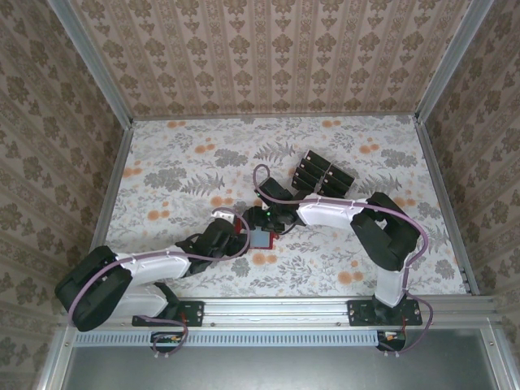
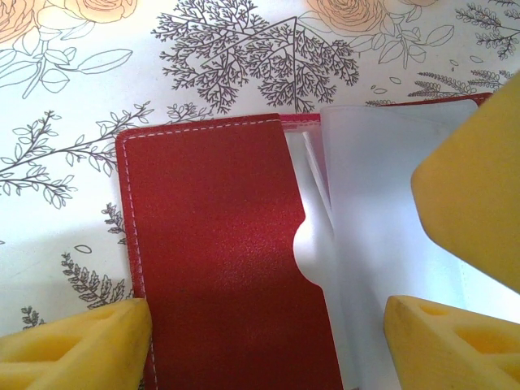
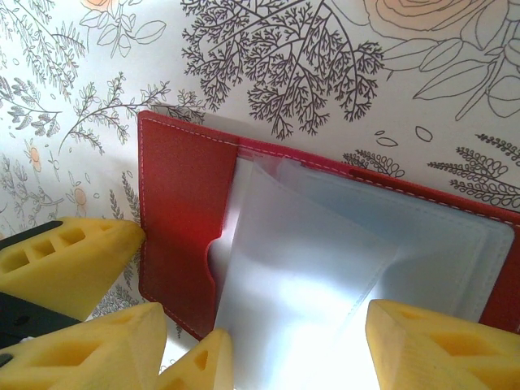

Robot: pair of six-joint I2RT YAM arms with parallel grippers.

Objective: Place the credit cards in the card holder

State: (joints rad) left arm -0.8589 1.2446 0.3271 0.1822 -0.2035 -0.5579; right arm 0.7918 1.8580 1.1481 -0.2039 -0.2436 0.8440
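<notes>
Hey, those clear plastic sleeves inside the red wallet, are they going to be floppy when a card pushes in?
Probably floppy: the clear sleeves bow and lift unevenly. Their glossy sheen suggests they are slippery. The red cover of the card holder looks stiffer, lying flat.

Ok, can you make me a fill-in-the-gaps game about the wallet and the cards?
1. The card holder is the colour ____.
2. It lies ____ on the table, showing its clear sleeves.
3. The credit cards are the colour ____.
Missing words: red; open; black.
</notes>
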